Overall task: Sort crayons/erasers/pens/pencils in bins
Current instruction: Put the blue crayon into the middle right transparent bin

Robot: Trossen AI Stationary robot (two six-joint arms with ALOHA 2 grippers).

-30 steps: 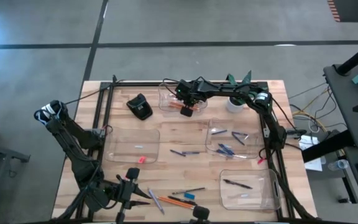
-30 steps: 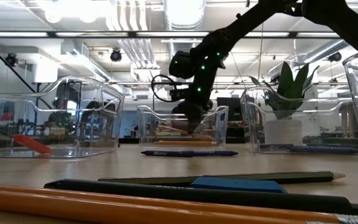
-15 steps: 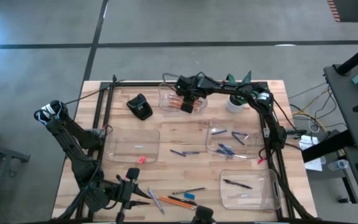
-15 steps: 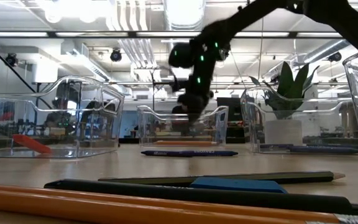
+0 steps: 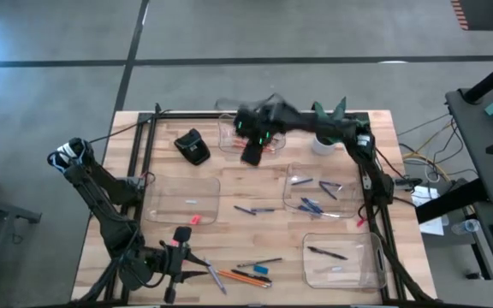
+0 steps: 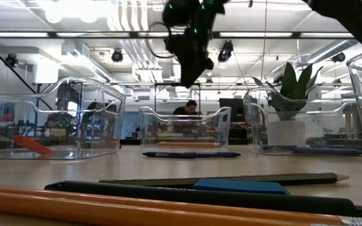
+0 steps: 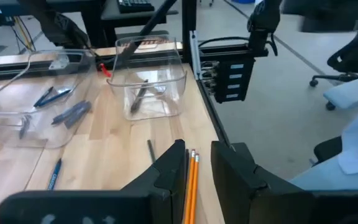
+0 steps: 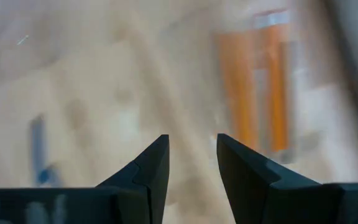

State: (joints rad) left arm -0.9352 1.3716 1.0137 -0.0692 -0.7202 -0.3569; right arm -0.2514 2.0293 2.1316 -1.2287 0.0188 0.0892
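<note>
A black lump-shaped object (image 5: 193, 146) and a white plant pot (image 5: 323, 142) flank the far clear plastic bin (image 5: 229, 137), which holds several orange pencils (image 8: 253, 90). Above its near edge the right gripper (image 5: 252, 152) hangs raised, its jaws apart and empty. The left gripper (image 5: 181, 257) waits at the table's near edge, its narrow gap empty, beside loose pencils (image 7: 192, 180). A few blue pens lie in the right bin (image 5: 291, 195); a black pen (image 5: 325, 252) lies in the near-right bin (image 5: 311, 272).

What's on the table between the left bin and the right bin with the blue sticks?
In the high view, between the left bin and the right bin lie two dark pens end to end on bare wood, nothing else.
</note>
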